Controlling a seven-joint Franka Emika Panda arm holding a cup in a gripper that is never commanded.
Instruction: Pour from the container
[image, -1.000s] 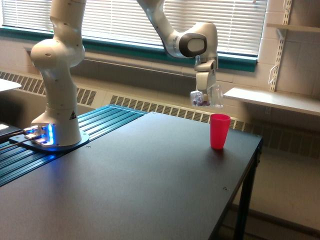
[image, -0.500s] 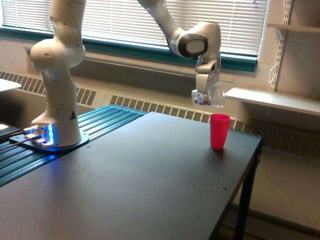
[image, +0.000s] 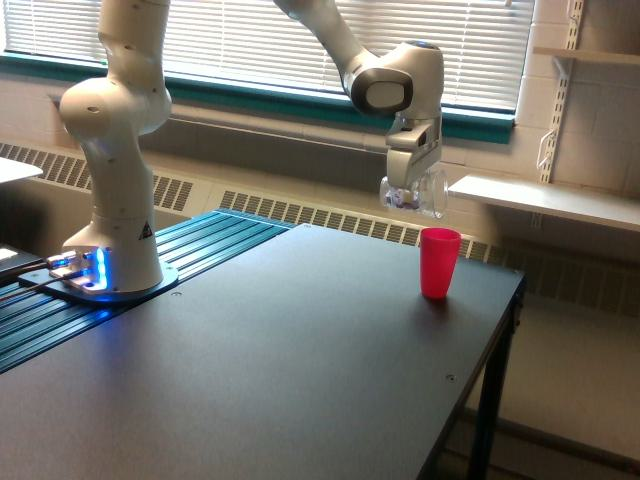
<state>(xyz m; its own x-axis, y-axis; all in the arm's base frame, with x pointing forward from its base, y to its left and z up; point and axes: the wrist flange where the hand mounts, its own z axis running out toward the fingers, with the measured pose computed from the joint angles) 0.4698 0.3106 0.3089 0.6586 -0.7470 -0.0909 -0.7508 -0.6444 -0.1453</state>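
A small clear container (image: 420, 194) with dark purplish bits inside hangs tilted in the air, its mouth toward the exterior view's right. My gripper (image: 408, 186) is shut on it from the side. The container sits just above and slightly to the left of an upright bright pink cup (image: 439, 262), which stands on the black table (image: 250, 370) near its far right corner. No bits are visible falling between the two.
The arm's white base (image: 112, 200) stands at the left on a blue ribbed platform (image: 180, 262). The table's right edge (image: 480, 390) drops off just beyond the pink cup. A white shelf (image: 545, 200) runs along the wall behind it.
The gripper and the clear container have shifted a little, staying tilted over the pink cup. The pink cup has not moved.
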